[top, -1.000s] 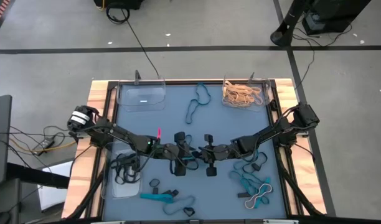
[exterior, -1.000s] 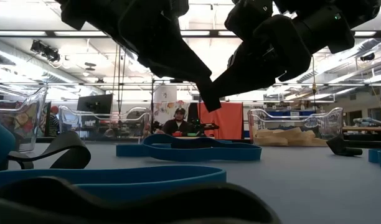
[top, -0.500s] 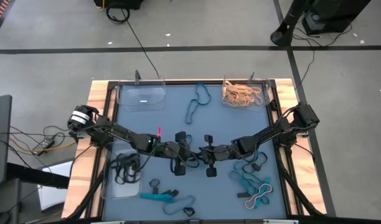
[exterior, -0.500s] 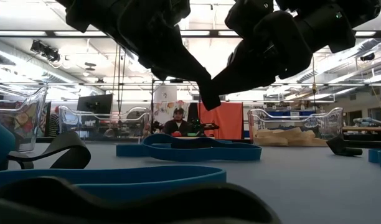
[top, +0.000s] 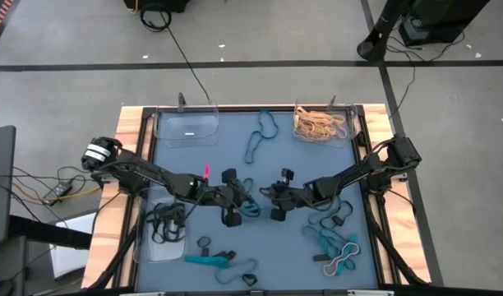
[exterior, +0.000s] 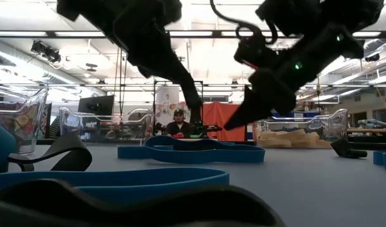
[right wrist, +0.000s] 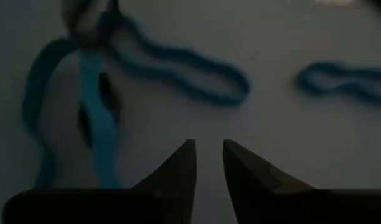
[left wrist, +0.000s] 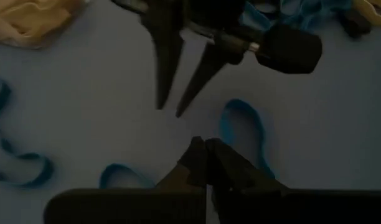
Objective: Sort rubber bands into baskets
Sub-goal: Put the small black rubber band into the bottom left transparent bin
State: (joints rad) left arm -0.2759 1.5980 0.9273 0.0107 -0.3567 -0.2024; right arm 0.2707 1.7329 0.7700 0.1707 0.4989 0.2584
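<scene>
My two grippers stand tip to tip above the middle of the blue mat. My left gripper [top: 243, 201] is shut, and a teal rubber band [top: 251, 209] on the mat shows behind its fingers [left wrist: 239, 102] in its wrist view. My right gripper [top: 265, 196] is just to its right, a little open with nothing between its fingers [right wrist: 208, 149]. There are three clear baskets. The far-left one [top: 186, 128] holds no bands, the far-right one [top: 321, 123] holds tan bands, and the near-left one [top: 165, 226] holds black bands. My left gripper's fingertips slant down toward the table's right. In the right wrist view teal bands lie on the mat.
Loose bands lie on the mat: a long teal one [top: 260, 136] at the far middle, teal, black and pale ones [top: 329, 240] at the near right, and teal and black ones [top: 212, 260] along the near edge. Wooden rails frame the mat.
The two grippers met tip to tip. My left gripper shut while my right gripper opened. The right gripper then drew back toward the table's right, sinking and rolling its wrist. The left gripper has pulled slightly toward the left.
</scene>
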